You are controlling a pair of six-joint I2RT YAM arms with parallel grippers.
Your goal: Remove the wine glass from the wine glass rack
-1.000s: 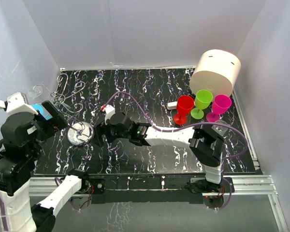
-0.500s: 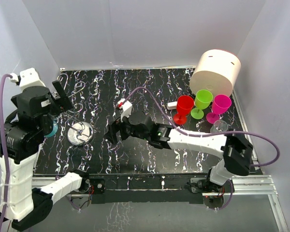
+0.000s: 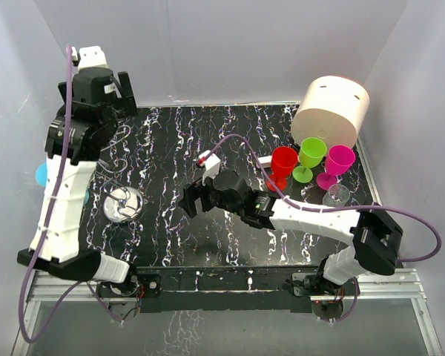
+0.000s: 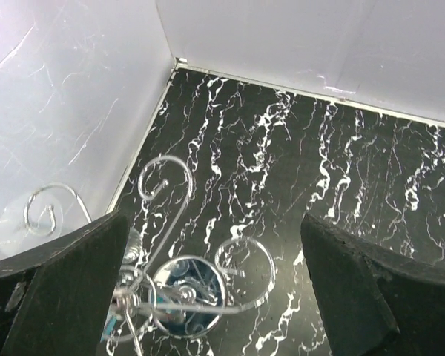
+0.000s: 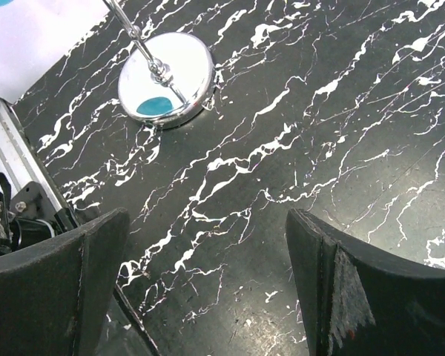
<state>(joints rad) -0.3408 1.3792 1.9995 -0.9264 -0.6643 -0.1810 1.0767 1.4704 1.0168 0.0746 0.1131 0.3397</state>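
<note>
The wine glass rack (image 3: 123,204) stands at the left of the table, with a shiny round base disc and thin wire loops. A teal wine glass (image 3: 41,174) hangs on its left side, mostly hidden behind my left arm. My left gripper (image 3: 122,96) is open and empty, raised high above the rack near the back wall. In the left wrist view the rack (image 4: 187,297) lies straight below my open left gripper (image 4: 219,297). A clear round foot (image 4: 16,228) shows by one wire loop. My right gripper (image 3: 195,200) is open and empty, low over the table right of the base disc (image 5: 165,78).
A large cream cylinder (image 3: 331,110) lies at the back right. In front of it stand a red glass (image 3: 283,165), a green glass (image 3: 310,156), a pink glass (image 3: 338,163) and a clear glass (image 3: 335,195). White walls close in the left, back and right.
My left arm has swung back and slightly up to high over the rack. My right gripper has drawn back to the right, away from the base disc.
</note>
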